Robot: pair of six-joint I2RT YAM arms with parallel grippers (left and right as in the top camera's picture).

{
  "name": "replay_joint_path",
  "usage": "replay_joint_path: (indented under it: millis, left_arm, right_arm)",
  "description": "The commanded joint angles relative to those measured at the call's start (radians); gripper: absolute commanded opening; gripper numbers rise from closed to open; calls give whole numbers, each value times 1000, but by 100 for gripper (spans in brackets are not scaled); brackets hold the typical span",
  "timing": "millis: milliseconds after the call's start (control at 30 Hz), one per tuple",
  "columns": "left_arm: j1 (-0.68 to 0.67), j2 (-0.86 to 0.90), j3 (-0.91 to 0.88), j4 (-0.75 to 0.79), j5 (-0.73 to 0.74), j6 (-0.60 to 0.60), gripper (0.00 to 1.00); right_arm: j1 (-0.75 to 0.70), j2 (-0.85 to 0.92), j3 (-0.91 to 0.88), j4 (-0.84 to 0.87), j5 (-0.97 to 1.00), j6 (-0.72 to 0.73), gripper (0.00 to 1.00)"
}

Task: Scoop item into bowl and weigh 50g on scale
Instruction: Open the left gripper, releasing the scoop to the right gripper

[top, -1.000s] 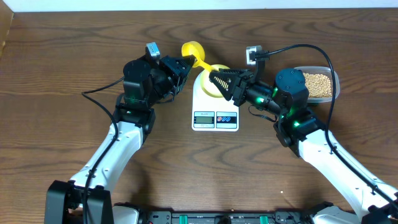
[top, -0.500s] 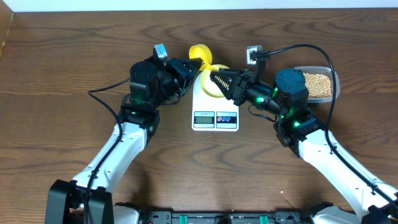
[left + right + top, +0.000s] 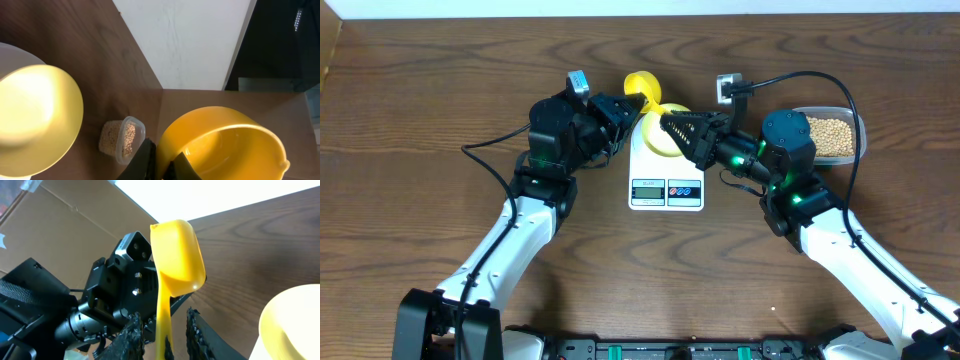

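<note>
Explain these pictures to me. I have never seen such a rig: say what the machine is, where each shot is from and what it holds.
This is a robot with two jointed arms at a wooden table; each arm ends in a two-fingered tool. One picture looks down from above. The other two come from cameras on the wrists, so each shows its own fingers up close. On the table stands a white scale with a pale yellow bowl on it, and to the robot's right a clear tub of beans. The left tool grips a yellow spoon near its cup. The right tool is open, its fingers either side of the spoon's handle with gaps showing, so it does not seem to grip it.
</note>
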Motion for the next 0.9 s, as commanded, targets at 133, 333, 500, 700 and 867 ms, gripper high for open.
replay_joint_path:
  millis: [133,333,500,700,867]
  left_arm:
    - [2,-13,3,1,-13,14,7]
    - [2,-13,3,1,-13,18,7]
    - [2,-13,3,1,-13,17,8]
    - [2,-13,3,0,-13,17,7]
    - [2,-13,3,-20,-13,18,8]
  right_arm:
    - [-26,-16,15,-21,21,-38,29]
    - [-37,-16,15,-18,-14,-37,27]
    - [-36,-16,15,-14,-24,-30,27]
    - [-36,-16,15,28,-64,-33,24]
    - [-36,-16,15,24,-63,-87,24]
